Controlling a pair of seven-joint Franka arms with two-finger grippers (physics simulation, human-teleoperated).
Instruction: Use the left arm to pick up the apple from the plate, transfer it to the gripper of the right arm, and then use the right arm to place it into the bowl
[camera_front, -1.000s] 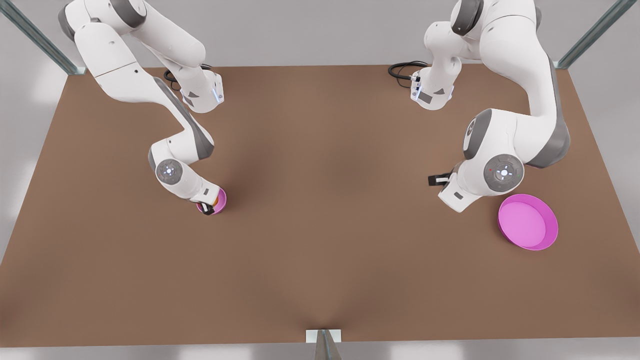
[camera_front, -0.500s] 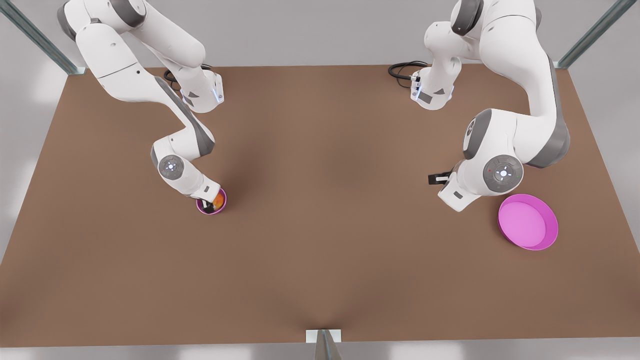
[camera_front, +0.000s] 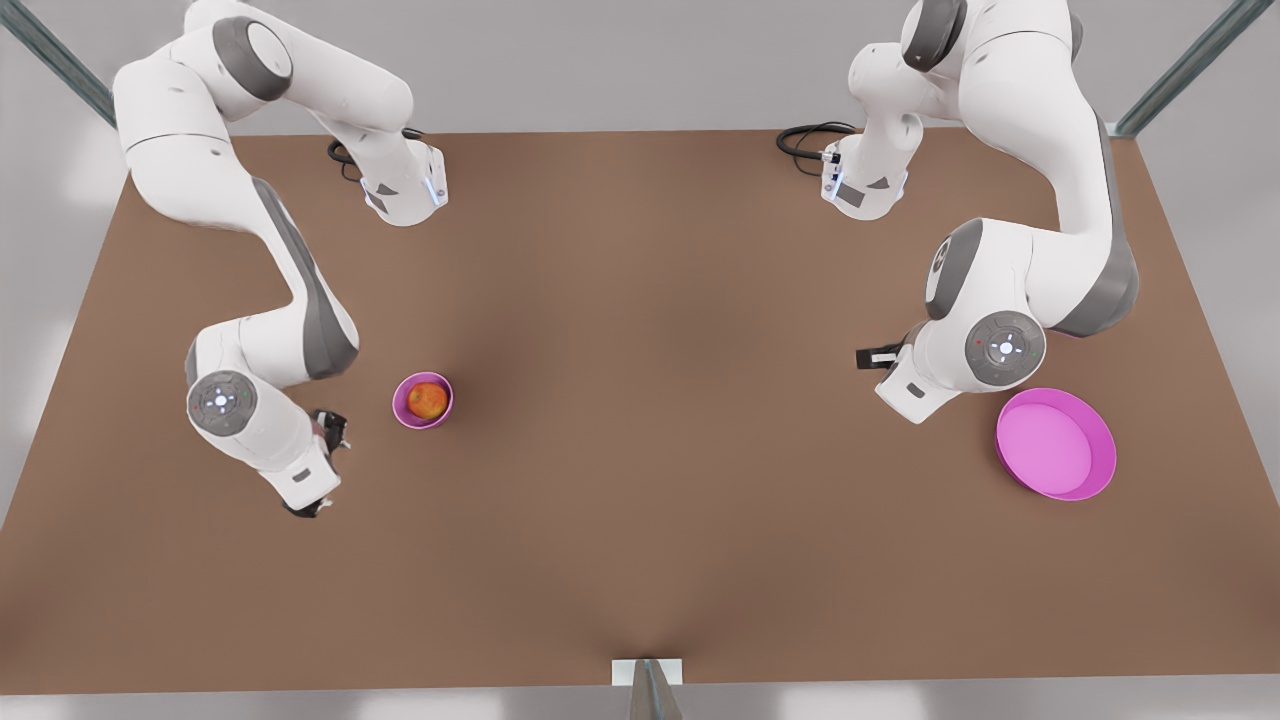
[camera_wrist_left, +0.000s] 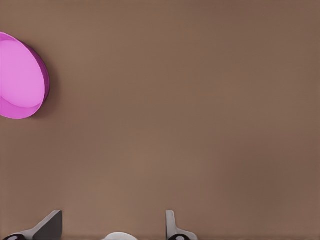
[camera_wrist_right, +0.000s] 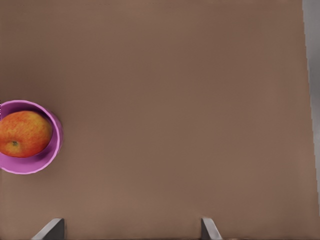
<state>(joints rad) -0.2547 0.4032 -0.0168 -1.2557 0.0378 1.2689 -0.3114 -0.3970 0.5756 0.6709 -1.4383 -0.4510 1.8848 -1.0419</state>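
The red-orange apple (camera_front: 428, 400) (camera_wrist_right: 24, 133) lies inside the small pink bowl (camera_front: 404, 407) (camera_wrist_right: 56, 142) on the front view's left. My right gripper (camera_wrist_right: 129, 230) (camera_front: 305, 508) is open and holds nothing. It hangs over bare table beside the bowl, on the side nearer the front view's left and the front edge. The wide magenta plate (camera_front: 1055, 443) (camera_wrist_left: 20, 77) lies bare on the front view's right. My left gripper (camera_wrist_right: 129, 230) (camera_wrist_left: 110, 227) is open with nothing in it. It waits over the table next to the plate, on the side toward the middle.
A brown table (camera_front: 650, 400) carries both arm bases (camera_front: 405, 190) at its far edge, with a coiled black cable (camera_front: 805, 140) by each of them. Metal frame posts (camera_front: 1180, 70) stand at the far corners. A small bracket (camera_front: 647, 672) sits at the front edge.
My right gripper let go of the apple in the bowl. It drew away toward the front view's left and the front edge. The left arm has not moved.
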